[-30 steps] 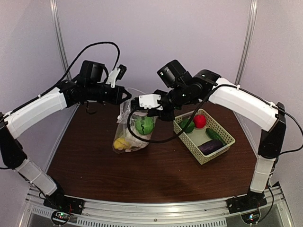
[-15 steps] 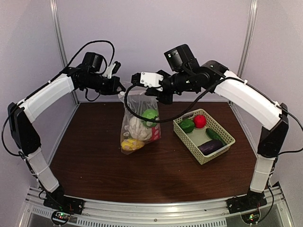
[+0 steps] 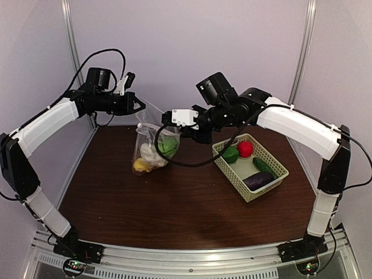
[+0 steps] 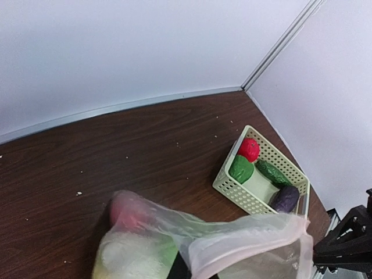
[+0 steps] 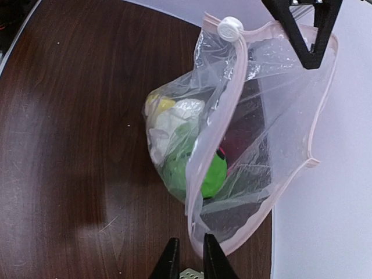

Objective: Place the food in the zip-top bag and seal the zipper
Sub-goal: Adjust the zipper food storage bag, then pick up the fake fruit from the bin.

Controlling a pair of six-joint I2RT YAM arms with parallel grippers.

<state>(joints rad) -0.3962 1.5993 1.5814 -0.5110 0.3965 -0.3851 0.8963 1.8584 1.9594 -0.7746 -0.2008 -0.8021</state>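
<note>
The worktop point(image 3: 174, 203) is dark brown wood grain with a slight sheen, and it fills the middle of the overhead view. In the left wrist view small white specks point(image 4: 79, 193) lie scattered on it. Pale, plain walls point(image 3: 174, 46) close it in at the back and sides. Metal posts point(image 3: 72, 52) run up the upper left and upper right corners, and a ribbed metal rail point(image 3: 192, 256) crosses the bottom edge.

The bag point(image 3: 150, 148) hangs left of centre, its top corner pinched in the closed left gripper point(image 3: 139, 106). I cannot tell whether its bottom touches the worktop. Inside it are a green piece point(image 5: 204, 173), the cauliflower point(image 5: 174, 119) and a yellow piece point(image 5: 157, 103).

In the right wrist view the zipper point(image 5: 224, 110) runs as a pinkish strip round a gaping mouth. A white slider point(image 5: 231, 26) sits at its upper end, near the left gripper point(image 5: 310, 49) at the top right.

At the bottom of that view the right gripper point(image 5: 190, 261) has its fingers only narrowly apart, with the bag's lower rim between them. I cannot tell whether they clamp it.

Right of centre a pale green basket point(image 3: 279, 174) rests on the worktop. It holds a green round piece point(image 3: 229, 154), the red ball point(image 3: 244, 149), the cucumber point(image 3: 263, 165) and the eggplant point(image 3: 257, 180).
</note>
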